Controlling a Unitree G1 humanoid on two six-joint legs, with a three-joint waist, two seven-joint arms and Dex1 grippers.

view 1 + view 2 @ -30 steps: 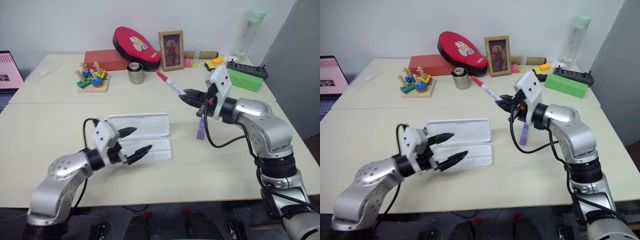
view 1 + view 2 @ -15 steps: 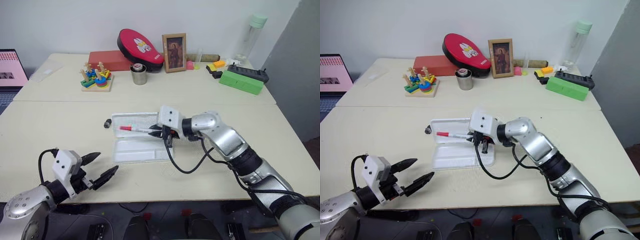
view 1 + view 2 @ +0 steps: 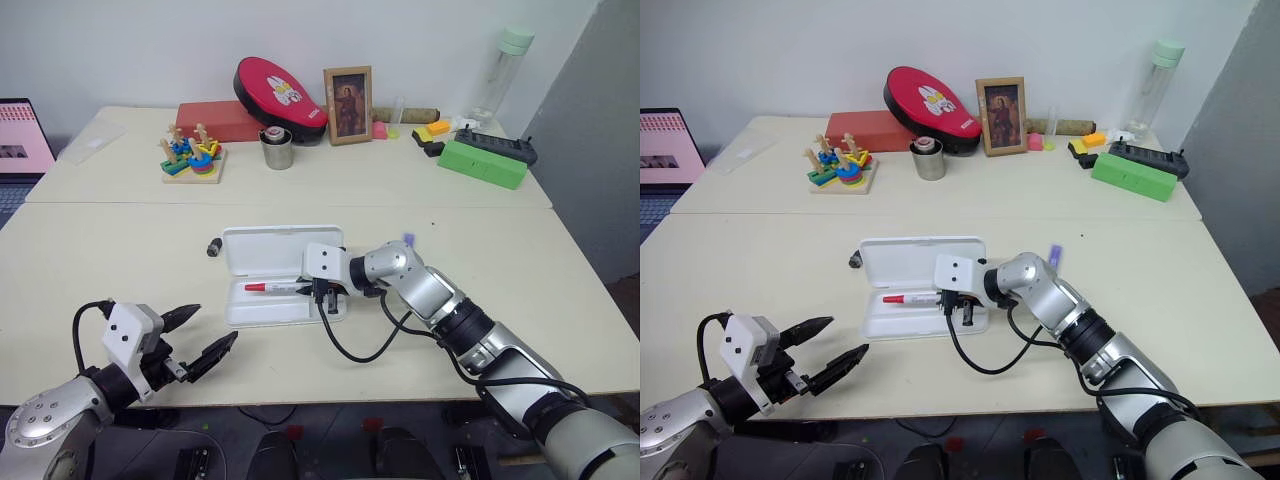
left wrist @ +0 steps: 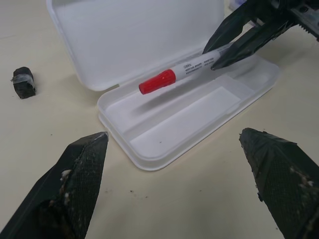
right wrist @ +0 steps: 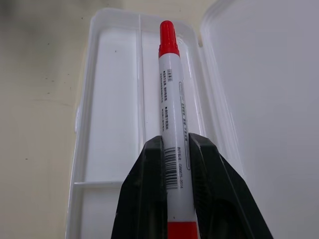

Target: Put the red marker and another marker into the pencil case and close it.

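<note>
Right wrist view: the right claw [image 5: 174, 164] is clenched on the white barrel of the red marker [image 5: 172, 114], its two fingers pressing either side of the barcode label, the red cap pointing away from the claw. The marker hangs just above the tray half of the pencil case [image 5: 114, 129], along its length; whether it touches the tray floor cannot be told.

In the head views, the open pencil case [image 3: 283, 265] lies near the middle of the desk [image 3: 120, 260], lid laid flat on its far side. The right claw [image 3: 318, 289] sits at the case's 3 o'clock end and the marker runs from it toward 9 o'clock. The purple highlighter [image 3: 407, 240] peeks out at about 2 o'clock from the case, just behind the right arm.

The left claw [image 3: 205, 335] is released, fingers spread wide, at about 7 o'clock from the case, well apart from it. A small black object [image 3: 213, 247] rests just beside the lid's 9 o'clock end.
</note>
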